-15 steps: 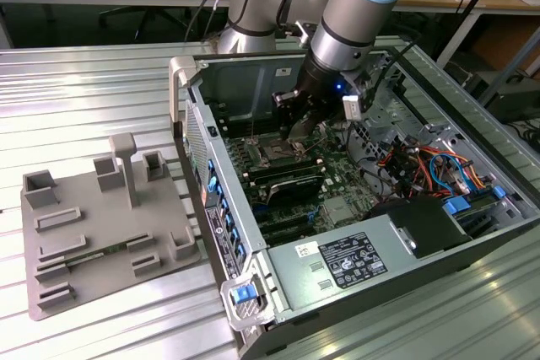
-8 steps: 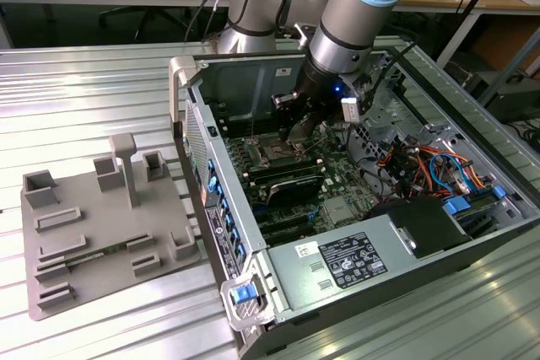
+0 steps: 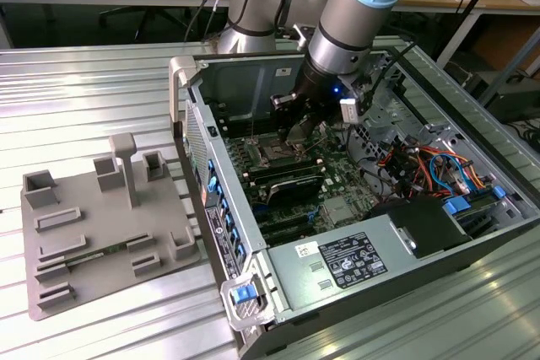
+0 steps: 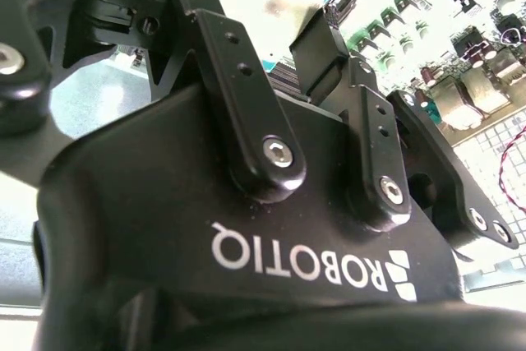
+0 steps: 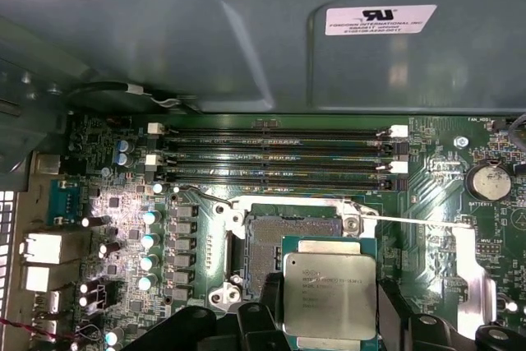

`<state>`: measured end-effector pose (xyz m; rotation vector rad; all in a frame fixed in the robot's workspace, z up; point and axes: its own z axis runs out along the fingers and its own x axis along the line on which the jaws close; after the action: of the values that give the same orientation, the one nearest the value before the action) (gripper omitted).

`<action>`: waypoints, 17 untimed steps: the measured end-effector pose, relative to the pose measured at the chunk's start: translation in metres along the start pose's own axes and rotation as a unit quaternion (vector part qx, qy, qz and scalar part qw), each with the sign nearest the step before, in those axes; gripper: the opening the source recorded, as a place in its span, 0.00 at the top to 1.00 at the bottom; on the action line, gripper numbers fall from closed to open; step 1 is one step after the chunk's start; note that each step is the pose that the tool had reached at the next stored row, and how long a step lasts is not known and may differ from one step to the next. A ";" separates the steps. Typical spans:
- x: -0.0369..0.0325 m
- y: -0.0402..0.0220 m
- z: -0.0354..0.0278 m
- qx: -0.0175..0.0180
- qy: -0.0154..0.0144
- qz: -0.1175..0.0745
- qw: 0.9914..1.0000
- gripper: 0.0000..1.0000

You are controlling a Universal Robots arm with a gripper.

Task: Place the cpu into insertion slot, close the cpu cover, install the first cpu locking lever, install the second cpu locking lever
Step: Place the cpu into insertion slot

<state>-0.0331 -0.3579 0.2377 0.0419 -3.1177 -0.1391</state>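
In the exterior view the tool hangs inside the open computer case, just above the socket. In the first wrist view its 2 fingers, narrowly spread, pinch the chip by opposite edges; the chip overlaps 1 corner of the socket. In the second wrist view the fingers point at the circuit board.

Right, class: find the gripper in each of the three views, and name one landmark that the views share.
Exterior view: the gripper sits inside the open computer case, just above the insertion slot.
Second wrist view: the gripper looms close, its black fingers reaching toward the green circuit board.
First wrist view: the gripper holds the cpu between its fingers, over the insertion slot.
Shared landmark: the green circuit board.
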 end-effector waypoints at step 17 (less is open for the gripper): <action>0.0046 0.0003 0.0007 0.000 0.000 0.000 1.000 0.45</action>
<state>-0.0378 -0.3577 0.2372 0.0420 -3.1176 -0.1390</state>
